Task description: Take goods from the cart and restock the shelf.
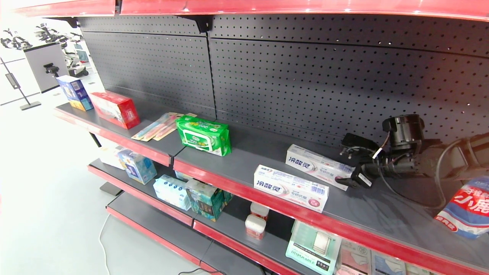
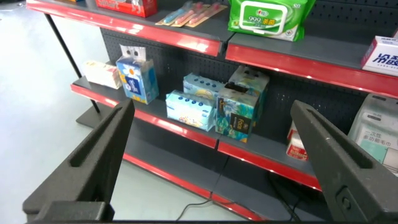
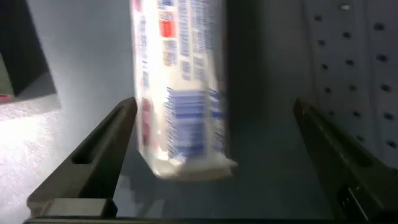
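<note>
Toothpaste box (image 1: 319, 167) lies on the shelf (image 1: 244, 160), its end between the right gripper's (image 1: 340, 168) open fingers.
A second box (image 1: 291, 188) lies just in front, by the red edge; wipes (image 1: 204, 134) lie further left. The left gripper (image 2: 212, 109), fingers also spread, faces the lower shelves (image 2: 149, 118).

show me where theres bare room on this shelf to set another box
Widest bare stretch of shelf: between the green wipes pack and the rear toothpaste box. A second patch lies between the front toothpaste box and the blue bag, in front of the right gripper. Crowded at the left end: red box, toothbrush packs.
</note>
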Motion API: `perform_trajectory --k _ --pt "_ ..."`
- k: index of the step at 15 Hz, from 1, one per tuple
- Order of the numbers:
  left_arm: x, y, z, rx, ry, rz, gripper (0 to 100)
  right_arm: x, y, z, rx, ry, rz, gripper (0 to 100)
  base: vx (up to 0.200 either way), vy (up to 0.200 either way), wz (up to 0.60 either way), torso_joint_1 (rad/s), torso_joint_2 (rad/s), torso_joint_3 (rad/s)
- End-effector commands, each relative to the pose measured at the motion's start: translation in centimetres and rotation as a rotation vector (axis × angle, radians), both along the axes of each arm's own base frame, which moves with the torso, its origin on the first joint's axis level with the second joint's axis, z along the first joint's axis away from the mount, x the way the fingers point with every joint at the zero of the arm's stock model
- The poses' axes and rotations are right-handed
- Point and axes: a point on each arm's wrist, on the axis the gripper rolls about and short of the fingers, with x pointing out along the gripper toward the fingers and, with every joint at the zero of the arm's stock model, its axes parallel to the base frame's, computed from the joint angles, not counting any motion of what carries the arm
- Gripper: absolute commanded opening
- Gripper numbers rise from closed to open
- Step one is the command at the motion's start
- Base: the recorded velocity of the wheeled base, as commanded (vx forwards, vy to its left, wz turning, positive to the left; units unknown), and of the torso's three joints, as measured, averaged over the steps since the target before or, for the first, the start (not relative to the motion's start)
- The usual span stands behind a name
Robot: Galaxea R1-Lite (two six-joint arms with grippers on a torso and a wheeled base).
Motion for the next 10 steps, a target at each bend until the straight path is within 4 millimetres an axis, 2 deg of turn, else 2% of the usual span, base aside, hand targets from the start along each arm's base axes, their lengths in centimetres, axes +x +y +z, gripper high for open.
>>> perform_trajectory --k 1,4,10 --pt "0.0 0.0 0.0 0.000 0.001 0.000 100 -0.7 -0.4 0.7 -0.010 -0.015 -0.022 100 0.000 0.000 0.00 0.000 0.00 0.000" --pt "0.0 0.0 0.0 0.000 0.001 0.000 100 -1.7 -0.5 -0.2 -0.040 0.023 -0.049 100 0.000 0.000 0.00 0.000 0.00 0.000" --pt "0.0 0.0 0.0 0.000 0.001 0.000 100 -0.8 0.4 -1.1 -0.061 0.011 -0.075 100 0.000 0.000 0.00 0.000 0.00 0.000"
